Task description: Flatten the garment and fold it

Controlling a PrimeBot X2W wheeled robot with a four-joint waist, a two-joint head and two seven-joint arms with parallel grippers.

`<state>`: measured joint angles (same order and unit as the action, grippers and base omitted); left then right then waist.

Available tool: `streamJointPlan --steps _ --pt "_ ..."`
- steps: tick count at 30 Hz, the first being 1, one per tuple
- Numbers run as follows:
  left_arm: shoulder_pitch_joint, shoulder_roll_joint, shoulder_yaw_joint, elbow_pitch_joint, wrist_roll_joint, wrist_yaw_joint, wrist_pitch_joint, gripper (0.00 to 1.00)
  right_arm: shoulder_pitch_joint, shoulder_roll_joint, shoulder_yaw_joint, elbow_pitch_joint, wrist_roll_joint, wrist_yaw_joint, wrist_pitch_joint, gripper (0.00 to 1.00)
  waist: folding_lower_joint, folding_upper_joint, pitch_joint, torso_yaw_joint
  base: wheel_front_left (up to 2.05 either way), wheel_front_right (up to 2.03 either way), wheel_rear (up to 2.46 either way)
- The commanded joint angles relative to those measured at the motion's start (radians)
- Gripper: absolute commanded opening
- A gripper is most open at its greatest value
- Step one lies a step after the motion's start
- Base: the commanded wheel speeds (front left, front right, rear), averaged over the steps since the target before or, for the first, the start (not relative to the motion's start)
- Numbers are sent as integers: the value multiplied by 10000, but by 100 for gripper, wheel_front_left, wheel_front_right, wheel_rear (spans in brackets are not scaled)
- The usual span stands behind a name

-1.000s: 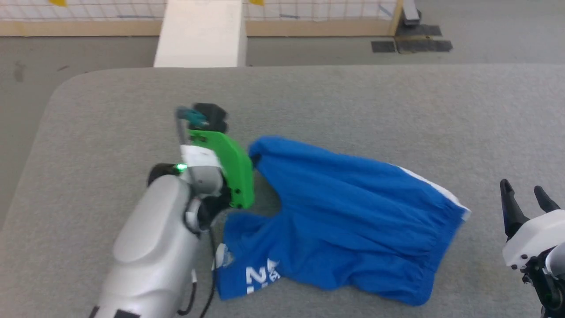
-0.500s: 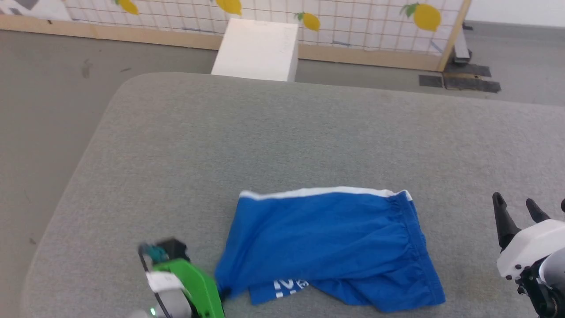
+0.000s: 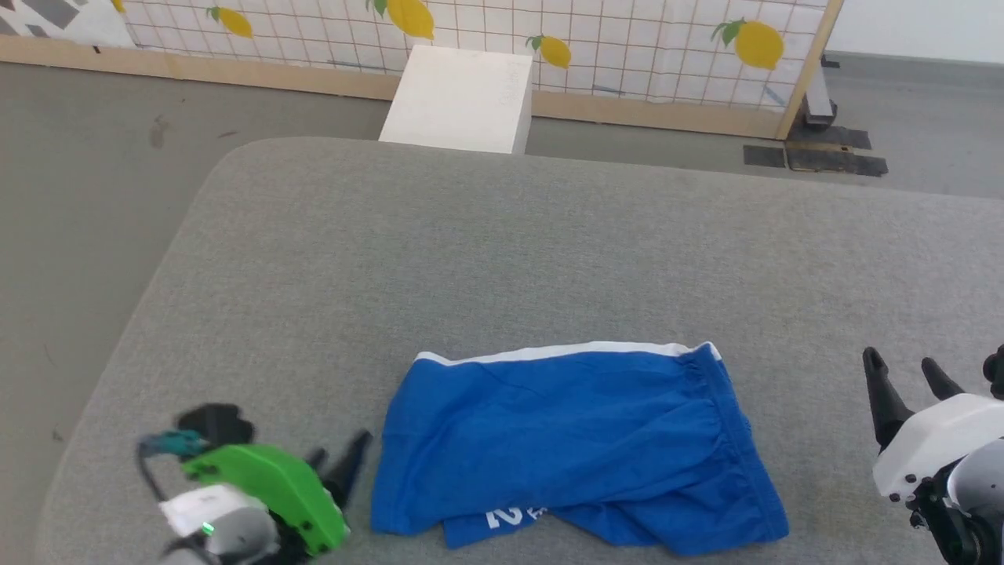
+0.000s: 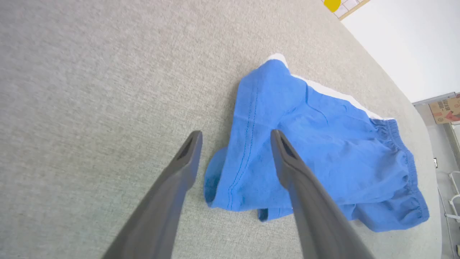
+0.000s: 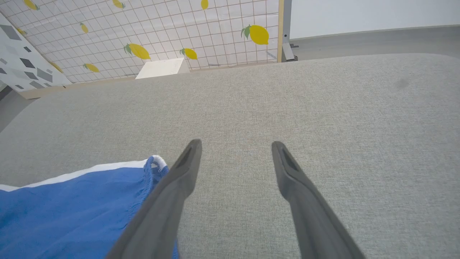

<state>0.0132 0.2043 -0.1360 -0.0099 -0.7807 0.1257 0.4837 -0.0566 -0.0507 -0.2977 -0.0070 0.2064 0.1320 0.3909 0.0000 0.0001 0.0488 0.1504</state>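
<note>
Here we have the garment (image 3: pixel 572 439) lying on the grey table (image 3: pixel 549 251), close to the table's near edge and about midway across it. It is doubled over on itself and rumpled. A white trim (image 3: pixel 565 351) runs along the side facing the table's far edge, and a scrap of white print (image 3: pixel 510 516) peeks out on the side by the table's near edge.

Over the table's near left part we find the left gripper (image 3: pixel 339 449), just beside the garment's left end. Its jaws are spread wide with nothing pinched between them; the left wrist view (image 4: pixel 235 133) shows blue cloth (image 4: pixel 323 151) beyond the fingers.

Over the table's near right part is the right gripper (image 3: pixel 898 361), apart from the garment's gathered end. Its jaws are wide and empty too (image 5: pixel 236 143).

Past the table's far edge we see a white box (image 3: pixel 459 98) and a lemon-patterned panel (image 3: pixel 627 39)
</note>
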Motion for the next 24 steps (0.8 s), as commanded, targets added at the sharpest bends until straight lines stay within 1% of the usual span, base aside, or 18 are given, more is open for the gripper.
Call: streamJointPlan --steps 1,3,6,9,11,13,15,17,20,24 --pt "-113 194 150 -244 124 -1 -253 100 99 5 30 40 86 -13 -50 100 0 -1 23 -83 0 0 0" --pt "-320 522 216 -643 705 -130 -857 100 99 5 54 59 96 -13 -84 100 0 -1 46 -144 0 0 0" --pt "-643 838 37 -867 1456 -583 -1763 100 75 5 53 74 95 -13 -120 100 0 -1 107 -235 0 0 0" --pt "-1027 956 -241 -657 2076 -1184 -2905 100 0 5 80 75 77 -13 -130 100 0 -1 218 -331 0 0 0" --pt "-1210 1000 -402 -356 2495 -1445 -3651 100 -68 5 187 72 19 -13 -108 100 0 -1 287 -419 0 0 0" --pt "-1308 924 -418 22 2758 -1550 -4449 100 -175 5 409 50 -54 -13 -66 100 0 -1 364 -508 0 0 0" --pt "-1360 827 -358 322 3036 -1563 -5393 100 -345 5 731 34 -148 -13 32 100 0 -1 459 -584 0 0 0" --pt "-1334 740 -311 661 3215 -1542 -6117 100 -536 -32 1207 50 -223 -13 208 100 0 -1 558 -638 0 0 0" --pt "-1285 616 -270 1052 3305 -1520 -6736 100 -933 -259 2078 166 -223 -13 660 100 0 -1 754 -657 0 0 0" --pt "-1355 442 -208 1315 3330 -1522 -7117 100 -1698 -755 3349 639 -215 -13 1875 100 0 -1 1097 -551 0 0 0"
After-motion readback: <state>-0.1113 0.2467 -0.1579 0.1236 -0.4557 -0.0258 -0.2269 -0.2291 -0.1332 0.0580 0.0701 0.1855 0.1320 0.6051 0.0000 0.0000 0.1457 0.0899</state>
